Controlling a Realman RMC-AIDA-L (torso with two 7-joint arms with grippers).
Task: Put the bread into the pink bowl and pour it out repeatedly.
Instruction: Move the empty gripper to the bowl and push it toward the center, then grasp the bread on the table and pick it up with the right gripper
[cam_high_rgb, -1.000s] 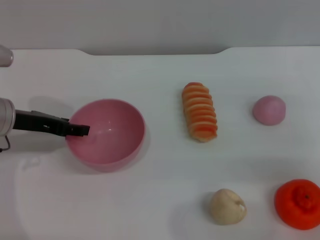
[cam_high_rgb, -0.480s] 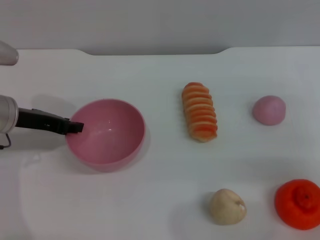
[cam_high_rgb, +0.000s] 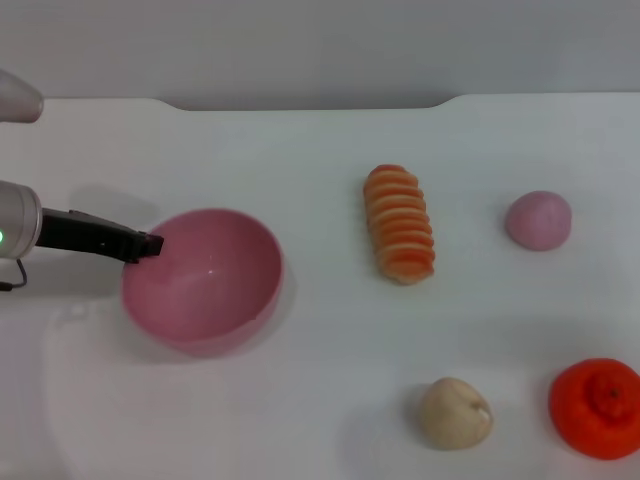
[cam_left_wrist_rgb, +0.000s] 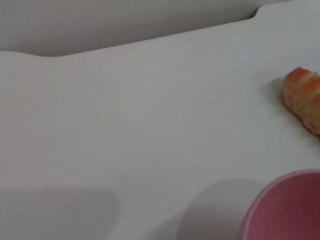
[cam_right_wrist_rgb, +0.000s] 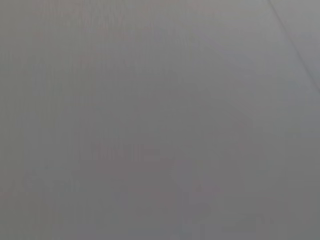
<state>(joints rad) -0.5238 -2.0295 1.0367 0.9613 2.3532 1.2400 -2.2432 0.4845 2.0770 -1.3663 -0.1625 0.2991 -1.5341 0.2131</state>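
**Left gripper on bowl rim, bread out on the bench**

While the bread (cam_high_rgb: 400, 224) lies on the white bench (cam_high_rgb: 320, 340), out of the bowl, the left gripper (cam_high_rgb: 150, 244) sits at the far-left rim of the pink bowl (cam_high_rgb: 203, 281). It reaches in from the robot's left, low and angled steeply down, dark fingertip end touching or overlapping the rim. It looks clamped on the rim, which would explain the bowl's slight tilt, opening leaning toward the gripper side and the camera; the jaws are closed to a narrow gap. The rim looks like the only handle for tipping a smooth, deep bowl.

The bowl is empty: bare glossy interior in the head view. The bread rests lengthwise, well apart to the bowl's right, ridges up. The left wrist view shows the bowl edge (cam_left_wrist_rgb: 285, 210) in one corner and the bread end (cam_left_wrist_rgb: 304, 97) further off, bare bench between.

Distractors, all well apart from the bowl: a round pink bun (cam_high_rgb: 538, 220) right of the bread, a beige lump (cam_high_rgb: 455, 413) and an orange fruit (cam_high_rgb: 596, 406) along the near edge.

The right gripper is not visible; its wrist view is a blank grey field, so the arm is likely parked.

Judgement: the bowl is emptied or being reset, and loading the bread comes next.
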